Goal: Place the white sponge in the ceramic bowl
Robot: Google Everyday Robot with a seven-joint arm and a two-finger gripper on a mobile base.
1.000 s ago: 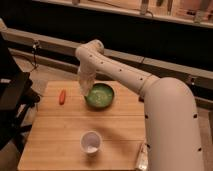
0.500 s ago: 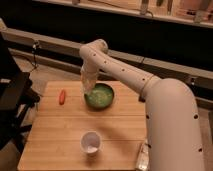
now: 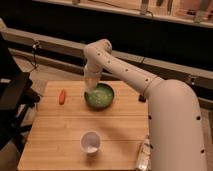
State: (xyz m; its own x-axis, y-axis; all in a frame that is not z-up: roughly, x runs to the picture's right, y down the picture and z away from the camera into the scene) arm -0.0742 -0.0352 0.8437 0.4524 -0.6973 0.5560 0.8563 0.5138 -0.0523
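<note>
In the camera view there is a wooden surface [image 3: 55, 135]. The green ceramic bowl [image 3: 100, 97] sits close to the far edge, about in the middle. The inside of the bowl looks lighter and speckled.

The robot's big white arm [image 3: 170, 120] comes in from the right side and bends over the far edge. It points down at the bowl. The gripper [image 3: 92, 86] is at the end of the arm, right over the left rim of the bowl. Its jaws are closed. The tip looks pale. I cannot tell if the white sponge is between the jaws, and I cannot pick it out from the pale gripper.

A small red-orange thing [image 3: 62, 96] lies to the left of the bowl, a little apart from it and near the far left corner. A white cup [image 3: 91, 142] stands upright by the near edge, well apart from the bowl. A slim pale bottle [image 3: 143, 155] is at the near right corner, just beside the arm.
</note>
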